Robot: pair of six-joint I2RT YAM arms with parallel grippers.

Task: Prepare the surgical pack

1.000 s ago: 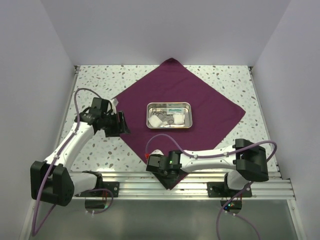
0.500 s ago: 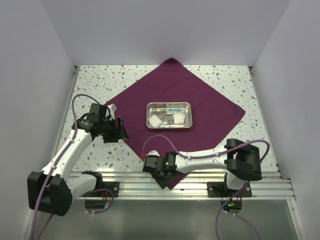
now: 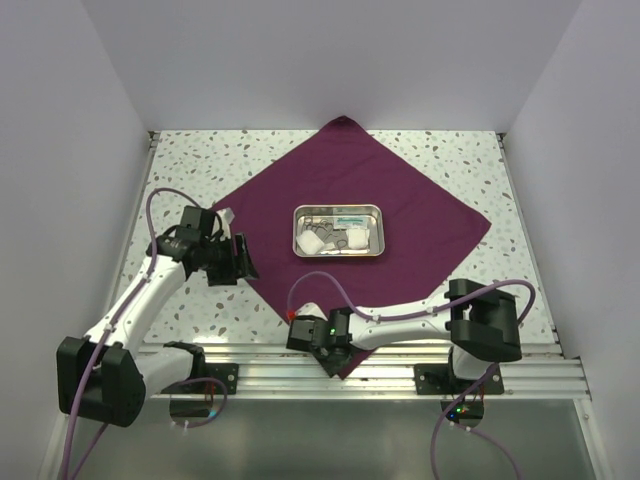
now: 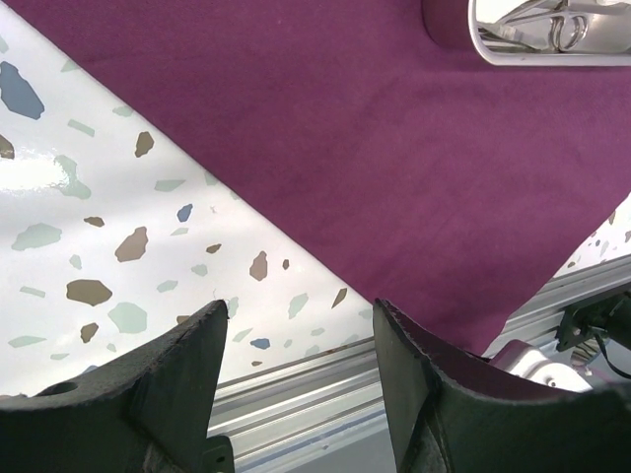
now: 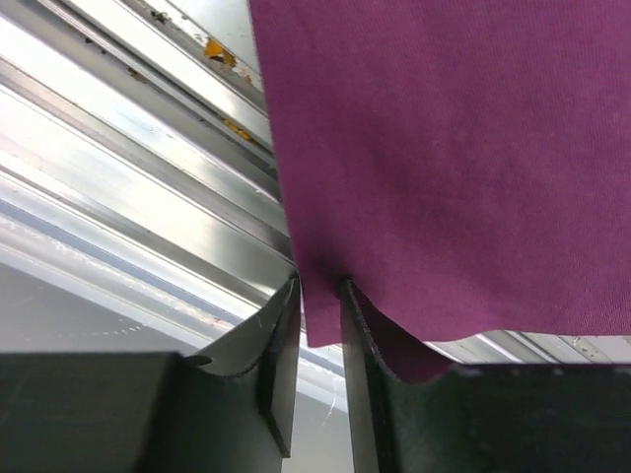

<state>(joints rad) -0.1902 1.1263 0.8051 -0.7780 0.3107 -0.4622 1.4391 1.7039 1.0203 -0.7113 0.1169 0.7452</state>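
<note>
— Where do we find the cloth?
— We see the plum-purple cloth [image 3: 420,215] spread as a diamond on the speckled table [image 3: 190,165]. Its near corner reaches over the aluminium rail [image 3: 250,368] at the front edge.
— And the tray?
— The steel tray [image 3: 338,207] sits on the middle of the cloth. In it we make out white gauze pads [image 3: 318,240], a teal-printed packet [image 3: 350,221] and silver ring-handled instruments [image 4: 552,25]. We cannot tell scissors from forceps.
— What do we say of the right gripper?
— The right gripper [image 5: 320,296] is closing on the cloth just by that near corner. Its wrist view shows the fingers nearly together, with the purple fabric lying between them above the rail.
— And the left?
— The left gripper [image 4: 301,320] holds nothing. Its fingers stand wide apart over the cloth's near-left edge, where fabric meets bare table. They do not touch the surface.
</note>
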